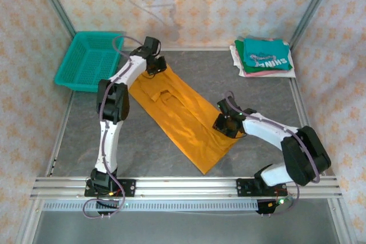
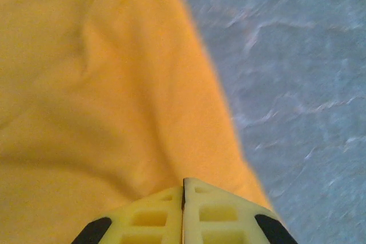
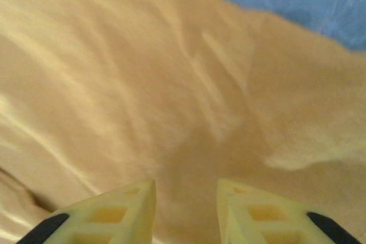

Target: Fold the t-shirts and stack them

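T-shirt, mustard-orange, spread flat; left gripper together, right gripper apart.

Plain mustard-orange all over the spread shirt, on a mottled grey table; to the far right of that shirt, a teal shirt with white lettering, stacked on a pink shirt and a white shirt. To the far left of the spread shirt, a teal mesh basket, and behind it cream walls dotted with pale orange flowers. Pale yellow with black outer sides farther back on the left gripper and the right gripper, white with black joints on the left arm and the right arm, silver on the rail nearer than the shirt.
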